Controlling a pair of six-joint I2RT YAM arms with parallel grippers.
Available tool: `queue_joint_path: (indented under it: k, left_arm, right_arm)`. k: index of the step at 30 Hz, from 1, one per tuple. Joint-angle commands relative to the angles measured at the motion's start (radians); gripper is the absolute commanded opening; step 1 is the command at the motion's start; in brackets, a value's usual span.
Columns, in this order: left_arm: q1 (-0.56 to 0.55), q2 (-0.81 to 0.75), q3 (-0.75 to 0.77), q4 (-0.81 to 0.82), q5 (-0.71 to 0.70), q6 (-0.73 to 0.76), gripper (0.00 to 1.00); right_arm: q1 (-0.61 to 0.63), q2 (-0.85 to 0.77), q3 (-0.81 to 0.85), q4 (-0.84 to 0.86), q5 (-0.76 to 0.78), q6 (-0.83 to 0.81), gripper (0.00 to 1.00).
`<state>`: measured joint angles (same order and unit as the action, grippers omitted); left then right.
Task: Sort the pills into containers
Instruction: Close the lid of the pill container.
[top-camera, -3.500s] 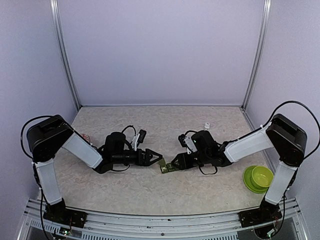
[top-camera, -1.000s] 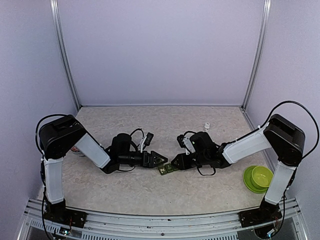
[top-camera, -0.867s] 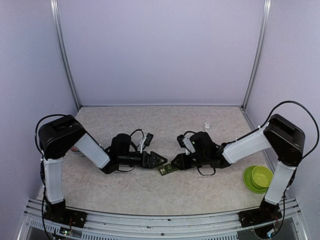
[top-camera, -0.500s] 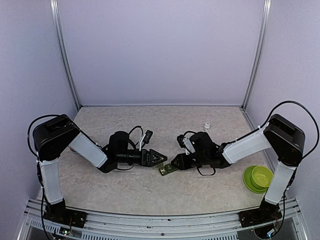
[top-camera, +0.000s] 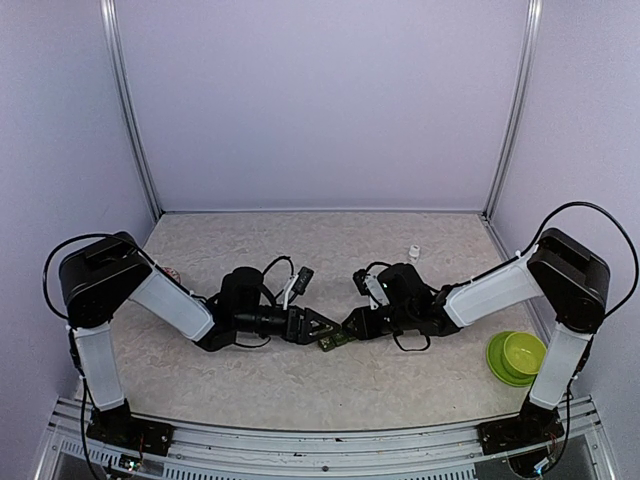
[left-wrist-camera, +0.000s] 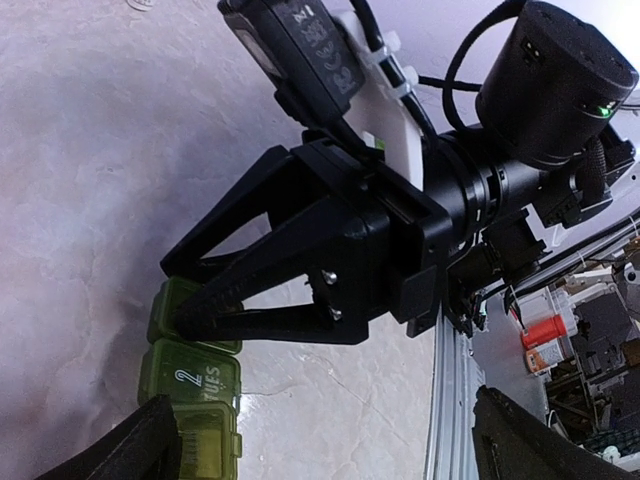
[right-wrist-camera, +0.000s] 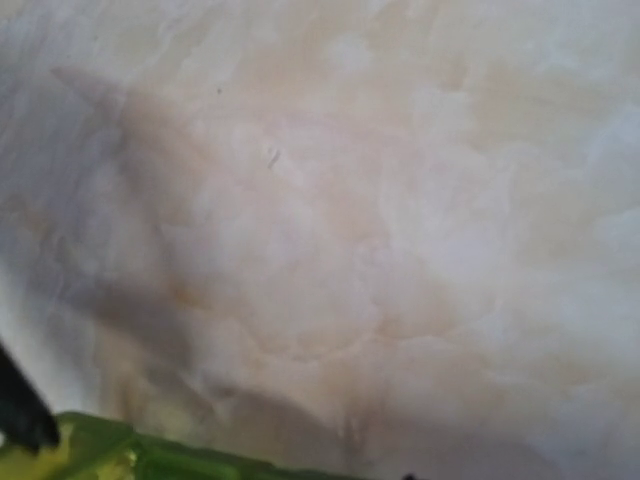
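- Pill organizer (top-camera: 335, 338) lies flat on the table, between both grippers.
- Right gripper (left-wrist-camera: 190, 322) pinches the organizer's end compartment with its jaws part open, probably to steady it.
- Left gripper (top-camera: 322, 326), jaws spread, faces the organizer's opposite side, seemingly ready to work a lid.

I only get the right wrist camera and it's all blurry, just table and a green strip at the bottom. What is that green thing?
Observer: A green plastic pill organiser; the left wrist view shows a lid marked "2 TUES".
Operator: Is my right gripper touching it?
Observer: Yes, the right gripper has its fingertips on the end lid, beside the TUES one.
Operator: Where's the other arm?
Observer: The left gripper is open, pointing at the organiser from the opposite side.
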<state>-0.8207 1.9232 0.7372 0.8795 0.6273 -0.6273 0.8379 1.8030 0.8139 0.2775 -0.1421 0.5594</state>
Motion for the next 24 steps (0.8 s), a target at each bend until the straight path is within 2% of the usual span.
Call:
queue_joint_path:
  k: [1,24]
  left_arm:
    - [-0.022,-0.037,-0.018,-0.013,-0.003,0.017,0.99]
    - [-0.078,0.004,-0.038,-0.002,-0.003,-0.014,0.99]
  right_arm:
    - [0.012,0.027,0.014,-0.060,0.022,-0.006,0.33]
    - [0.015,0.030,0.002,-0.050,0.022,0.001,0.34]
